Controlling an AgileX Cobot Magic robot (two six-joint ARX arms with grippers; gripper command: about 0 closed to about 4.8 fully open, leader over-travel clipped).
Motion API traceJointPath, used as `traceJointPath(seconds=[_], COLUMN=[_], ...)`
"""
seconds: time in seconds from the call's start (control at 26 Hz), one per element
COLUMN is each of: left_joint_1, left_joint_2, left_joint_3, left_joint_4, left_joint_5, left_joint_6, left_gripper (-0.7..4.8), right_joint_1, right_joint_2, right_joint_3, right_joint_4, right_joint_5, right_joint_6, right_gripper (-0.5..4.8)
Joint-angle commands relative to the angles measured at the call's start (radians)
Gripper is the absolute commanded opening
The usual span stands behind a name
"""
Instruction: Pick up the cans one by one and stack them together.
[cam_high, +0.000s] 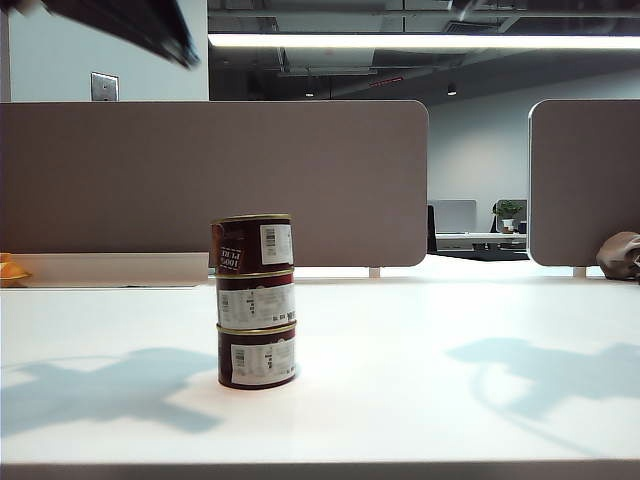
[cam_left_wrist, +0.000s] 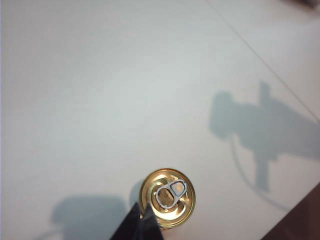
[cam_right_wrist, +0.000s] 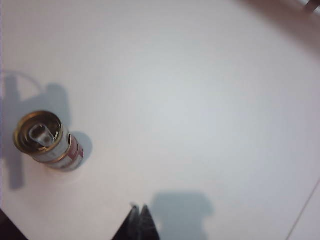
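Three cans form one stack (cam_high: 256, 302) on the white tabletop (cam_high: 420, 400), left of centre in the exterior view. Bottom can (cam_high: 257, 356) sits flat on the tabletop, middle can (cam_high: 256, 300) directly on it, top can (cam_high: 252, 243) on that. Top can sits a bit off-axis, shifted slightly toward the left vs. the two below. All w/ dark maroon sides and white barcode labels facing the camera. Gold pull-tab lid of the top can shows in both wrist views.

Left hand (cam_left_wrist: 141, 223): dark fingertips pressed together, nothing between them, above the stack and just beside the lid's rim, not touching it as far as can be told. In the exterior view only a blurred dark arm part (cam_high: 130, 25) shows, high above and left of the stack.

Right hand (cam_right_wrist: 139, 222): fingertips also pressed together, pinching nothing, well apart from the stack, over bare tabletop. Not seen in the exterior view.

Arm shadows lie on the tabletop on both sides of the stack, one left (cam_high: 100, 385), one far right (cam_high: 550, 370).

Behind the stack: grey divider panel (cam_high: 215, 180) along the tabletop's back edge, second panel (cam_high: 585, 180) further right. Orange item (cam_high: 12, 270) at far left, partly cut off, can't tell what. Brownish lump (cam_high: 620, 255) at far right by the second panel.
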Motion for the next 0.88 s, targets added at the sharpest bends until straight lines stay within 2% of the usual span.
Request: traceJointPath(seconds=[0.04, 0.15, 0.27, 0.35, 0.46, 0.62, 0.73, 0.88], left_joint_1=[0.001, 0.001, 0.001, 0.001, 0.001, 0.001, 0.000, 0.000], left_joint_2=[-0.094, -0.198, -0.305, -0.381, -0.459, -0.629, -0.718, -0.832], left_joint_3=[0.004, 0.002, -0.010, -0.041, -0.083, -0.218, -0.307, -0.474], left_joint_4=[0.004, 0.004, 0.013, 0.027, 0.030, 0.065, 0.076, 0.077], left_joint_5=[-0.063, -0.134, -0.204, -0.212, -0.227, -0.227, -0.216, -0.188], left_joint_6=[-0.020, -0.034, -0.037, -0.037, -0.043, -0.056, -0.112, -0.116], left_gripper=[-0.06, -0.06, -0.06, -0.06, -0.06, -0.06, -0.06, -0.06], right_joint_1=[0.002, 0.002, 0.003, 0.003, 0.003, 0.003, 0.003, 0.004], right_joint_2=[-0.105, -0.244, -0.440, -0.567, -0.679, -0.835, -0.886, -0.932], right_joint_3=[-0.008, -0.084, -0.253, -0.373, -0.474, -0.607, -0.660, -0.747], right_joint_4=[0.074, 0.188, 0.348, 0.444, 0.509, 0.529, 0.530, 0.528], right_joint_5=[0.000, -0.004, -0.025, -0.029, -0.029, -0.025, -0.027, -0.064], right_joint_6=[0.040, 0.065, 0.064, 0.065, 0.101, 0.206, 0.247, 0.319], right_gripper=[-0.02, -0.02, -0.02, -0.02, -0.02, -0.02, -0.02, -0.02])
